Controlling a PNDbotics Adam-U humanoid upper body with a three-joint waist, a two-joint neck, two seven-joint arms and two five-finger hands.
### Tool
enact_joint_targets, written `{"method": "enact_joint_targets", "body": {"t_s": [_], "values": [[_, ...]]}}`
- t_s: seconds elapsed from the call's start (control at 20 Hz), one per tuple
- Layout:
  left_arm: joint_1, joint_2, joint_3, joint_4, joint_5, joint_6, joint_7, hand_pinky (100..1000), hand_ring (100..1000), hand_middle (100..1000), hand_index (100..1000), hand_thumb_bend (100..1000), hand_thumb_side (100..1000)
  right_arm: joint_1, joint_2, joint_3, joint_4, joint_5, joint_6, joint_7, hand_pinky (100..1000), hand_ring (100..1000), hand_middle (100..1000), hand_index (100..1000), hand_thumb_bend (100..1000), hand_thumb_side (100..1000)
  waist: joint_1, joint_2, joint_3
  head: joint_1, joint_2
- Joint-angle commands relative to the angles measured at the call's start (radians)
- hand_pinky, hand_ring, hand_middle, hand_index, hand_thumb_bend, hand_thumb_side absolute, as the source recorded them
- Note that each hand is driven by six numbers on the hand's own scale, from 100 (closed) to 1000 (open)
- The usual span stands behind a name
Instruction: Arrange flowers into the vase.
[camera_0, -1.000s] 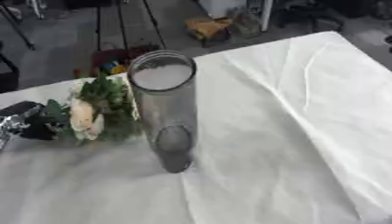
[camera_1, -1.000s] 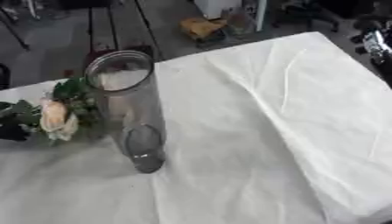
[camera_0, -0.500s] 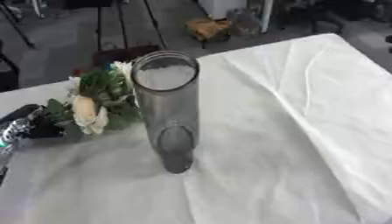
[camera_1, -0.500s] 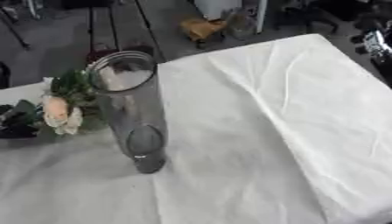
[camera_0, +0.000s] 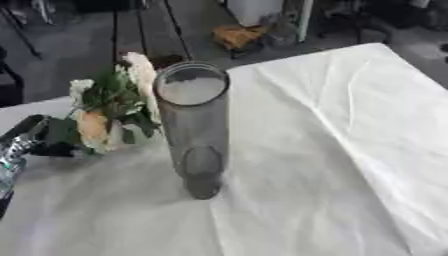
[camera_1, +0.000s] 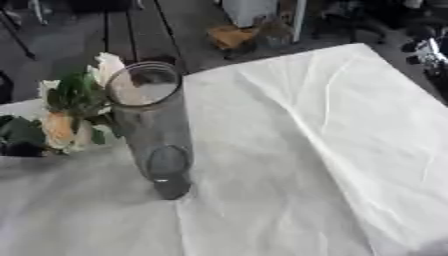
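Observation:
A tall clear glass vase (camera_0: 194, 130) stands upright on the white tablecloth (camera_0: 332, 160), left of the middle. Just left of it a bunch of flowers (camera_0: 109, 105), cream and peach blooms with green leaves, is lifted off the cloth, and its top bloom reaches the height of the vase's rim. My left hand (camera_0: 22, 142), black and silver, shows at the left edge, curled round the lower end of the bunch. A dark, silver-tipped part of my right hand (camera_1: 429, 50) shows at the right edge in the right eye view, away from the vase.
The cloth lies wrinkled over the table to the right of the vase. The table's far edge runs diagonally behind the vase. On the dark floor beyond it are an orange-brown object (camera_0: 238, 35) and several stand legs.
The bunch of flowers has risen from the cloth and tipped upward; its blooms now stand beside the rim. The vase has stayed put.

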Motion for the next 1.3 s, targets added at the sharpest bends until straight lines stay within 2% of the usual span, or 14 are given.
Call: {"method": "enact_joint_targets", "body": {"t_s": [0.05,0.4,0.55,0.6,0.65,0.95,1.3], "values": [[-0.025,0.041,0.005,-0.032,0.011,-0.023,0.012,100,100,100,100,1000,563,-0.004,-0.025,-0.017,-0.003,-0.008,-0.004,-0.002,714,744,770,849,100,813,-0.010,-0.026,0.005,-0.004,-0.004],[-0.028,0.064,0.009,-0.102,0.087,-0.030,0.038,100,100,100,100,1000,418,0.010,-0.027,-0.021,0.003,-0.012,-0.006,-0.005,714,744,769,849,100,813,-0.020,-0.056,0.021,-0.010,-0.002],[-0.026,0.082,0.008,-0.161,0.128,-0.005,0.088,100,100,100,100,1000,361,0.017,-0.028,-0.024,0.005,-0.014,-0.006,-0.008,714,743,768,849,100,813,-0.025,-0.066,0.030,-0.013,-0.004],[-0.026,0.086,0.011,-0.184,0.143,0.005,0.115,100,100,100,100,1000,388,0.020,-0.028,-0.024,0.006,-0.015,-0.007,-0.009,714,743,768,849,100,815,-0.027,-0.069,0.032,-0.013,-0.004],[-0.025,0.090,0.012,-0.209,0.160,0.014,0.145,100,100,100,100,1000,336,0.022,-0.028,-0.025,0.006,-0.016,-0.007,-0.010,714,743,768,849,100,812,-0.028,-0.072,0.034,-0.014,-0.005],[-0.016,0.106,0.009,-0.351,0.267,0.012,0.294,100,100,100,100,1000,340,0.028,-0.028,-0.027,0.008,-0.020,-0.009,-0.012,714,743,767,849,100,810,-0.036,-0.082,0.040,-0.018,-0.010],[-0.018,0.106,0.011,-0.472,0.412,0.008,0.374,100,100,100,100,1000,346,0.033,-0.028,-0.027,0.009,-0.022,-0.010,-0.013,714,743,766,849,100,809,-0.046,-0.089,0.040,-0.018,-0.015]]}}
